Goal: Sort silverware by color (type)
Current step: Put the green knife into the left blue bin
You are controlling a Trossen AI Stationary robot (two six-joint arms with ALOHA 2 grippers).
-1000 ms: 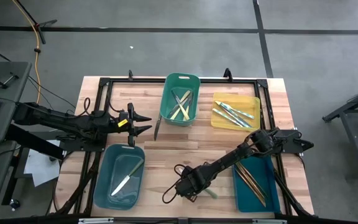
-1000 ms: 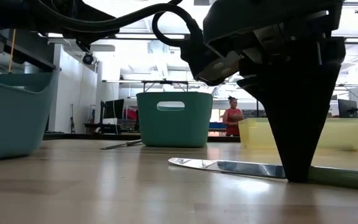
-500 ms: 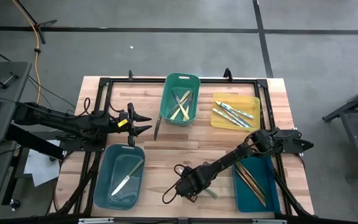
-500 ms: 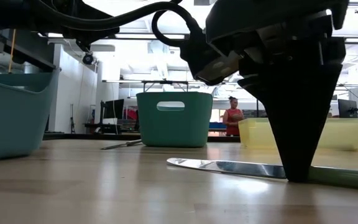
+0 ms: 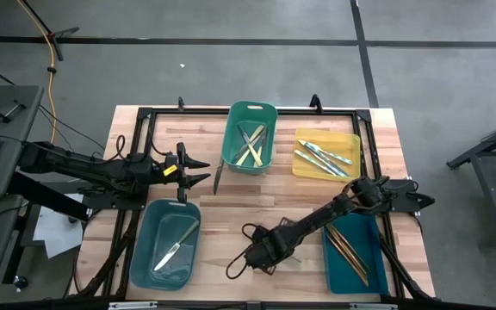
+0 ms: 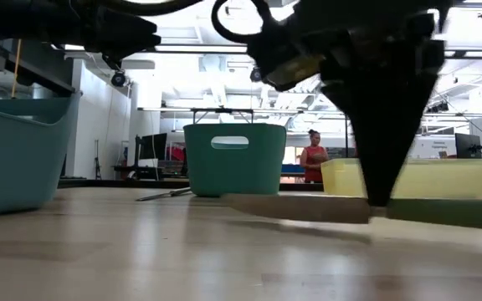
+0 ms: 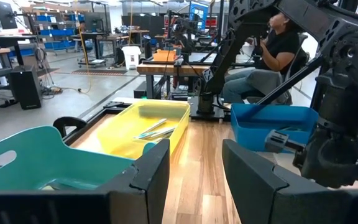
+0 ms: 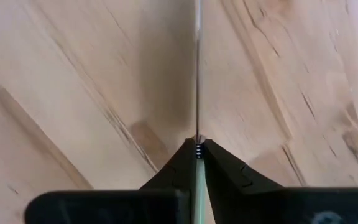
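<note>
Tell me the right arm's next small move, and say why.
Probably open and let the knife go near where it is. The right gripper has its jaws shut on the pale green handle, and the low view shows the knife blurred, just off the table. The blue-grey bin already holds one similar pale-handled knife. The left gripper waits open nearby.

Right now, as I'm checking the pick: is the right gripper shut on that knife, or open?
Shut on it. The right gripper pinches the knife by its pale green handle, blade pointing ahead over the table.
</note>
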